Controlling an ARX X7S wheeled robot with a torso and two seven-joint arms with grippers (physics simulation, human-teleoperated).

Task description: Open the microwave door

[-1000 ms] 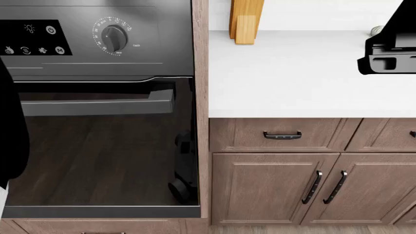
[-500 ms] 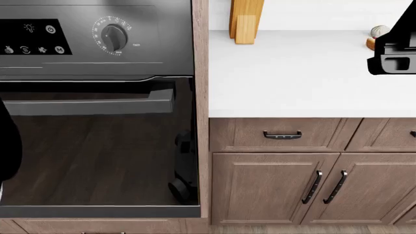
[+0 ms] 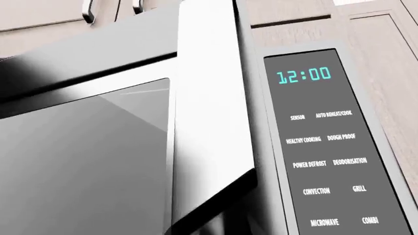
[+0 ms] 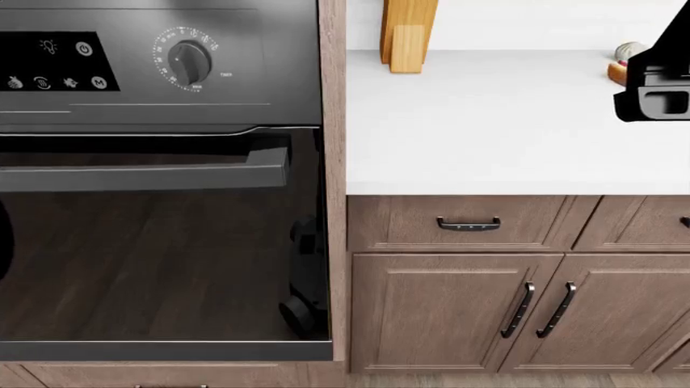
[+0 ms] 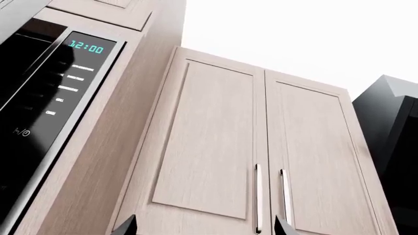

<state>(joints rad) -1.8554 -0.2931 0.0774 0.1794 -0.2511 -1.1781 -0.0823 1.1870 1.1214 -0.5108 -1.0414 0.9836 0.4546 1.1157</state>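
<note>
The microwave's control panel [image 3: 326,147] shows 12:00 in the left wrist view. The microwave door [image 3: 85,161], steel-framed with dark glass, stands ajar, and its thick free edge [image 3: 209,122] juts out beside the panel. No left gripper fingers show in that view. In the head view only a dark sliver of the left arm [image 4: 3,242] shows at the left edge. My right gripper [image 5: 203,226] is open and empty, with its fingertips [image 5: 127,226] wide apart, and faces upper cabinet doors beside the microwave panel [image 5: 58,93]. In the head view the right gripper [image 4: 654,95] hangs over the counter's right end.
A built-in oven [image 4: 161,242] with a knob [image 4: 190,61] fills the left of the head view. A white counter [image 4: 485,129] carries a wooden block [image 4: 408,36] and small items [image 4: 623,61]. Below are a drawer [image 4: 468,224] and cabinet doors [image 4: 453,311]. A black appliance [image 5: 392,142] flanks the upper cabinets [image 5: 261,147].
The left arm's dark shape has slid almost out of the head view at the left edge. The right gripper has shifted to the right over the counter.
</note>
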